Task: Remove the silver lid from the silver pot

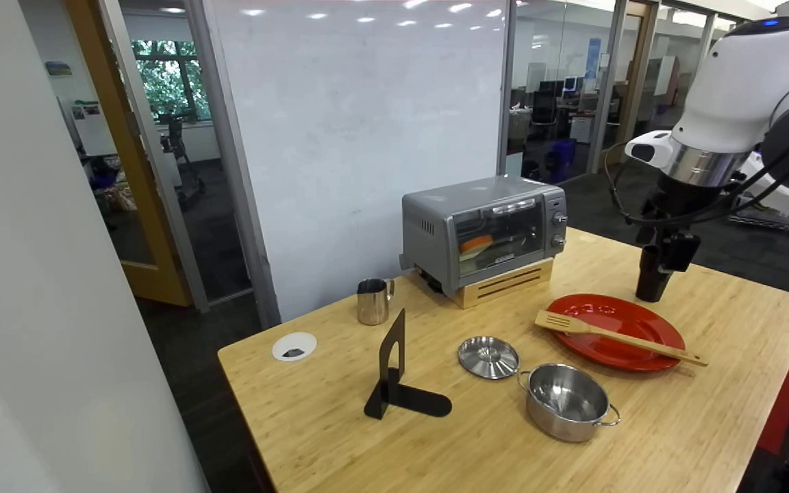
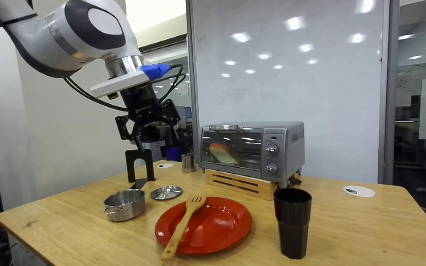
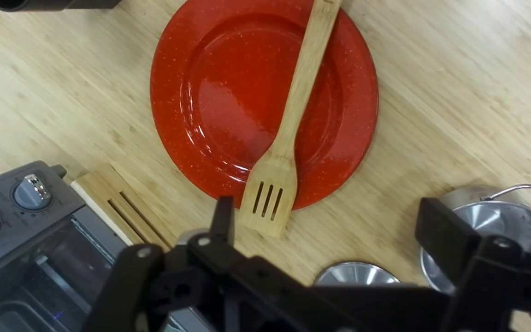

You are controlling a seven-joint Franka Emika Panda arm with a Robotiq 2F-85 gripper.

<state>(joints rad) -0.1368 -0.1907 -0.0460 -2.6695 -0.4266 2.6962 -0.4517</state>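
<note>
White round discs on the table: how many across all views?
2, as an exterior view shows: one disc left of the metal cup, another disc right of the toaster oven. Objects may hide more.

The surface (image 1: 340,445) was pale, grained wood with rounded corners. I saw the silver pot (image 1: 568,405) sitting open and upright on it, the silver lid (image 1: 489,357) flat just beside. That lid lay between a red plate (image 2: 218,229) and a black, flat-footed stand (image 1: 391,393). Across the plate from the pot stood a tall black tumbler (image 2: 293,223). A metal cup (image 1: 372,302) stood between a white round disc (image 1: 294,346) and a slotted wooden block (image 2: 240,184). A second white disc (image 2: 359,191) showed well apart from the first; whether they were set into the wood, I couldn't tell.
</note>
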